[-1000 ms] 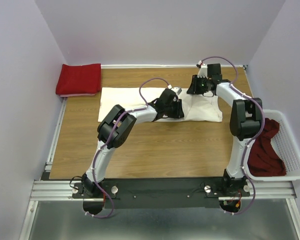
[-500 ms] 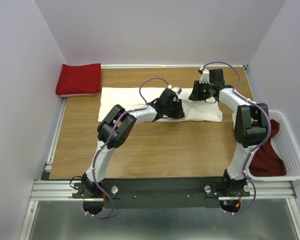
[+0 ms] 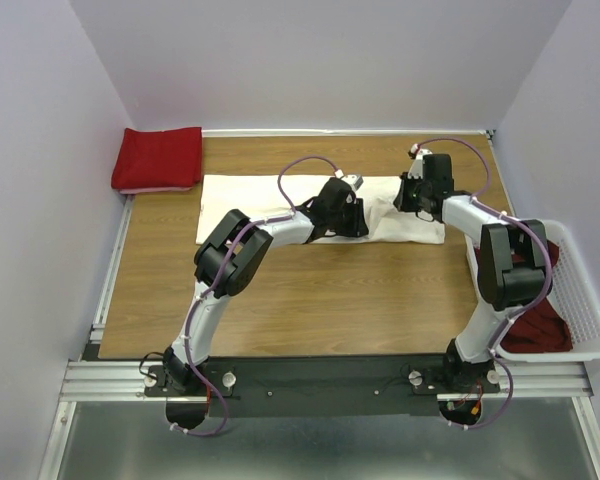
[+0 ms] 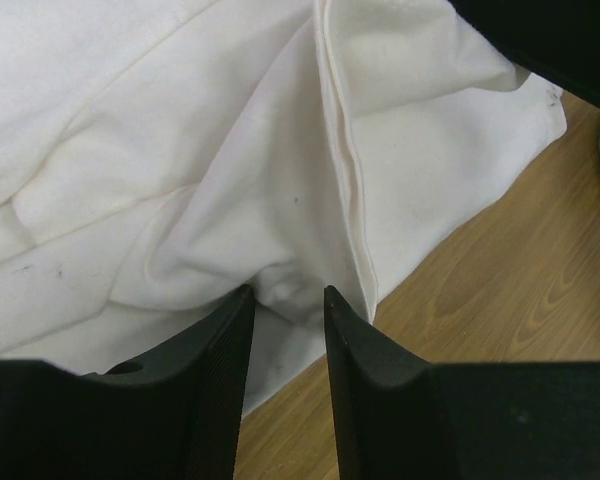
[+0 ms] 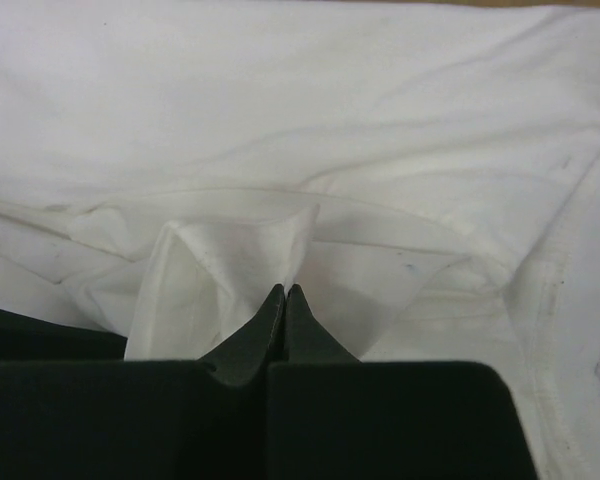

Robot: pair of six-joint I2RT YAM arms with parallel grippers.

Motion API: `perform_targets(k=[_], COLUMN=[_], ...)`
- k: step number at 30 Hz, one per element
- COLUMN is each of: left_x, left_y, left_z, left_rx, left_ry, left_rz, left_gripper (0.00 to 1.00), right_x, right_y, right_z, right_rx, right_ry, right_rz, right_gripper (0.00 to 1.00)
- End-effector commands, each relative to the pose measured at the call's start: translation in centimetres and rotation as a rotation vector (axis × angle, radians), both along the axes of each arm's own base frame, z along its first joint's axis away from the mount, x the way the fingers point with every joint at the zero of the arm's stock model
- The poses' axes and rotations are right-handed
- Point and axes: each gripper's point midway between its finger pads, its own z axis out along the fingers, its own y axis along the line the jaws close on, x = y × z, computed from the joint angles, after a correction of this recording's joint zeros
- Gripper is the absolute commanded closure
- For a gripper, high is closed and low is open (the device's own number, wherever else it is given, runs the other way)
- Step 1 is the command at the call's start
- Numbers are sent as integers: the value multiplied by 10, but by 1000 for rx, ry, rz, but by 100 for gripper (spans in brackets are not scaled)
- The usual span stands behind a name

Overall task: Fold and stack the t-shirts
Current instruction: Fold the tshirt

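Sitting nearest, on the right: dark red shirt (image 3: pixel 528 300) heaped loose in the basket (image 3: pixel 585 310), not yet folded.

Mid-table (image 3: pixel 310 300): cream shirt (image 3: pixel 250 200) lies flat in a long band, left to right, over the far half.

Left pincer (image 4: pixel 286 292) is at the band's middle. Its tips are a narrow gap apart with a pucker of cloth lying between them, and creases fan out from that spot. Doesn't read as a grip.

Right pincer (image 5: pixel 284 292) is at the right end, tips pressed together on a thin raised flap, with a stitched hem close by.

Far left corner: red shirt (image 3: pixel 158 157), folded square.

Handling, judged:
- The cloth is light, limp and not fragile. It probably sags between two holds and drags easily over the wood.
- A thin single-layer pinch may slip out or peel only the top ply.
- Hems and seams look like the surer holds, being thicker and less stretchy.
- Both holds should move together to keep the fold line straight.
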Motion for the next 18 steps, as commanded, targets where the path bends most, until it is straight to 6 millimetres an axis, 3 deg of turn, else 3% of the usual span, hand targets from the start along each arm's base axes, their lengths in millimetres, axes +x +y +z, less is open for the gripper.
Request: perform_targets(k=[1, 6, 9, 13, 18], left_x=[-6, -6, -5, -7, -7], left_y=[9, 11, 11, 12, 15], left_z=[-8, -11, -12, -13, -16], left_rx=[46, 52, 55, 59, 68], left_ry=[12, 14, 16, 21, 24], left_rz=[8, 11, 12, 14, 18], left_gripper=[57, 57, 57, 57, 57], right_x=[16, 14, 12, 4, -8], right_y=[-11, -24, -32, -39, -45], right_z=[39, 63, 63, 43, 10], right_rx=[-10, -36, -70, -69, -58], right_ry=[-184, -296, -320, -314, -240], right_rz=[-70, -128, -160, -205, -264], right_gripper=[99, 99, 94, 86, 82])
